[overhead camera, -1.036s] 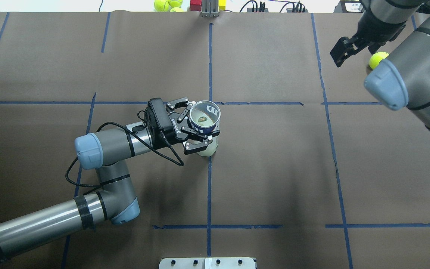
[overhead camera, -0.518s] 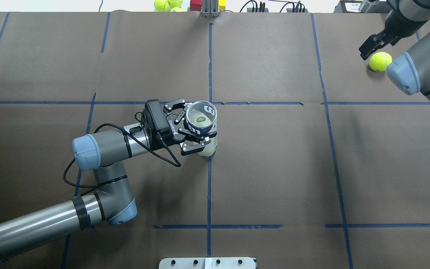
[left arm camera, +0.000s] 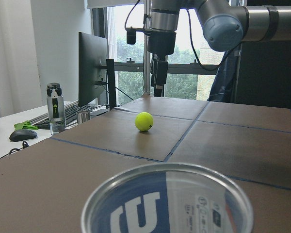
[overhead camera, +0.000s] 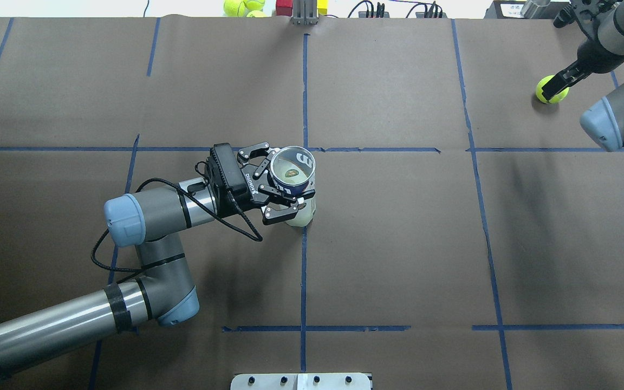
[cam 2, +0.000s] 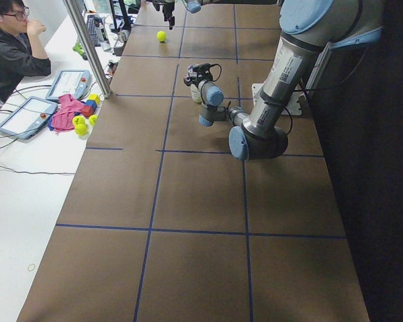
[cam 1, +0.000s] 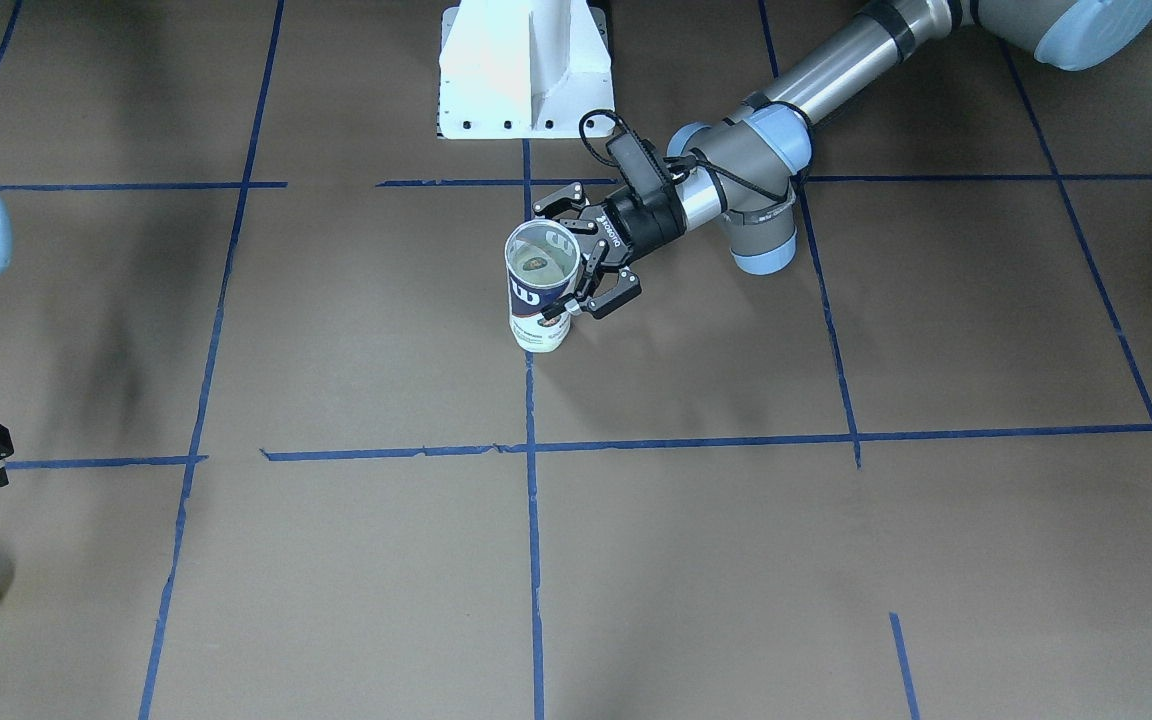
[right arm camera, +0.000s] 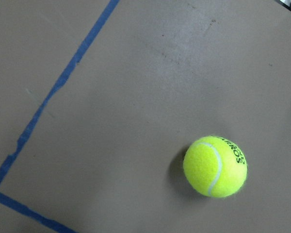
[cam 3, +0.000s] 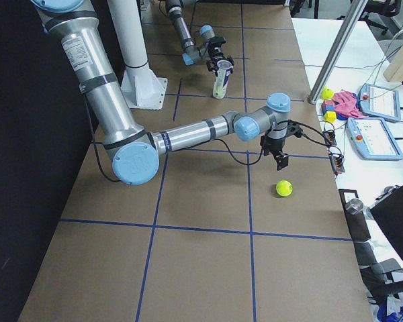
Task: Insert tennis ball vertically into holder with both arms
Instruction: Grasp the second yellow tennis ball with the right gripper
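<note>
Clear plastic holder [overhead camera: 292, 179] stands upright at table centre, clamped by the left gripper [overhead camera: 279, 187]; the tennis ball [cam 3: 283, 188] lies on the table below the right gripper [cam 3: 280, 158], whose jaws are wide open

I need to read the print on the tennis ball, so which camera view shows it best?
The right wrist-mounted view: the tennis ball is large there, its seam and black lettering clear. The left wrist-mounted view shows it small and far off, the front-facing view cuts it at the edge, and overhead the right gripper partly hides it.
</note>
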